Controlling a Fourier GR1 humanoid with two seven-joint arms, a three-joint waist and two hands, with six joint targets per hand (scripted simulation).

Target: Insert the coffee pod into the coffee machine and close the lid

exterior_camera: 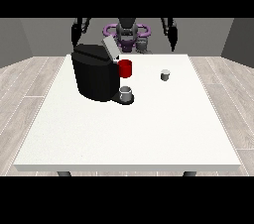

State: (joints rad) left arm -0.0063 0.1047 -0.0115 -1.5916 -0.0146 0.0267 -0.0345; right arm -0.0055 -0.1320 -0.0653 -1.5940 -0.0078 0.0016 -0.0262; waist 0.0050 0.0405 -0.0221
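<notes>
A black coffee machine (94, 74) stands on the left half of the white table (149, 129). Its grey lid (110, 49) is tilted up and open at the top. The coffee pod (165, 74), small and pale grey, stands upright on the table to the right of the machine, apart from it. Both dark arms hang at the robot's sides behind the far table edge. The hand at the view's left (76, 34) is above and behind the machine. The hand at the view's right (172, 43) is behind the pod, well away from it. Neither hand holds anything.
A red pod holder sits just right of the machine's upper body. A grey cup (126, 93) stands on the machine's base plate. The robot's torso (127, 33) is behind the far edge.
</notes>
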